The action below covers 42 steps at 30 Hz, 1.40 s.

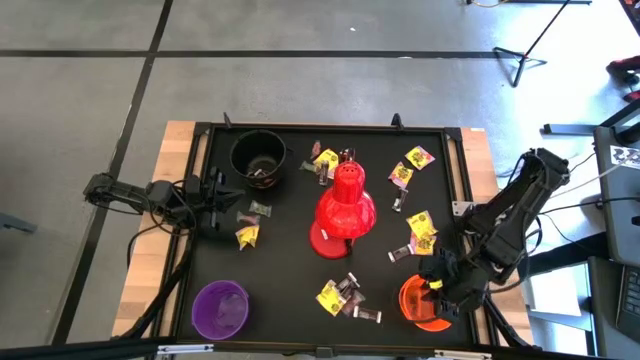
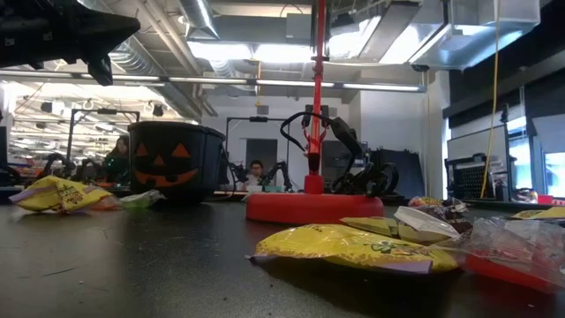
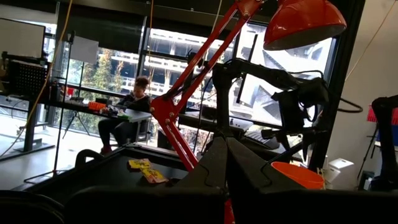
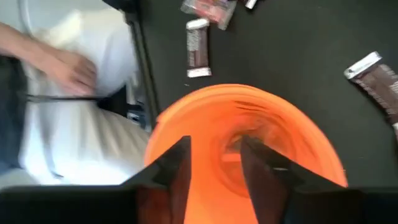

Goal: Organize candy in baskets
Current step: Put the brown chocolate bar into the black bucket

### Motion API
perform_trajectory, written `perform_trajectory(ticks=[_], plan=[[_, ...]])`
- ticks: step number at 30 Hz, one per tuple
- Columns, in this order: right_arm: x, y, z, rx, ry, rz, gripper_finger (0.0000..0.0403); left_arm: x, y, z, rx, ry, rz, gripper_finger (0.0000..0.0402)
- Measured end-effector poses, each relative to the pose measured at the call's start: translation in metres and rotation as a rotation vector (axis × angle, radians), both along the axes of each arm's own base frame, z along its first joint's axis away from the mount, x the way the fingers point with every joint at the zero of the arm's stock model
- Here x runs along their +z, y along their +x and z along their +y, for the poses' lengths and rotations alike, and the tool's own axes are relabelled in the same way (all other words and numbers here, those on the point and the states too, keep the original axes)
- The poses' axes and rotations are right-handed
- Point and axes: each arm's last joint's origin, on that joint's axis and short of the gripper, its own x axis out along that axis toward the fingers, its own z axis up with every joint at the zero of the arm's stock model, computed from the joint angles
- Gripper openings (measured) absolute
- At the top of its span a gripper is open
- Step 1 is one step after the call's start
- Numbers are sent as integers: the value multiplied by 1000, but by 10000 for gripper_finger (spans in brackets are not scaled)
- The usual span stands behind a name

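Room for moving is what I check first. On the black tabletop [image 1: 290, 300] the red desk lamp [image 1: 344, 212] stands in the middle and takes much space, with candy [image 1: 420, 232] scattered around it on all sides. The orange bucket [image 1: 418, 304] sits at the near right corner, close to the tabletop edge, and my right claw [image 1: 440, 290] hangs directly above it. In the right wrist view its fingers [image 4: 177, 168] stand partly apart over the orange opening and I see nothing held between them. Brown wrapped sweets [image 4: 198, 50] lie just beside this bucket. The purple bucket [image 1: 220, 308] is at the near left corner, the black bucket [image 1: 258, 158] near the far edge on the left. My left claw [image 1: 222, 200] waits at the left edge, closed and empty, near yellow candy [image 1: 247, 235]. From the high view, the right arm covers part of the orange bucket. A person's hand [image 4: 65, 68] shows beyond the tabletop edge, blurred.
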Motion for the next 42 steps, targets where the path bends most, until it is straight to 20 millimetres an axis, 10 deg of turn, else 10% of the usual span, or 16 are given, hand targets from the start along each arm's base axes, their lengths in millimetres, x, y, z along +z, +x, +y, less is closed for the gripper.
perform_trajectory(ticks=[21, 42], plan=[[-18, 49, -80, -239, -391, 54, 175, 0, 0, 0, 0, 0, 0, 0], [-106, 50, -195, -556, -425, 258, 175, 0, 0, 0, 0, 0, 0, 0]])
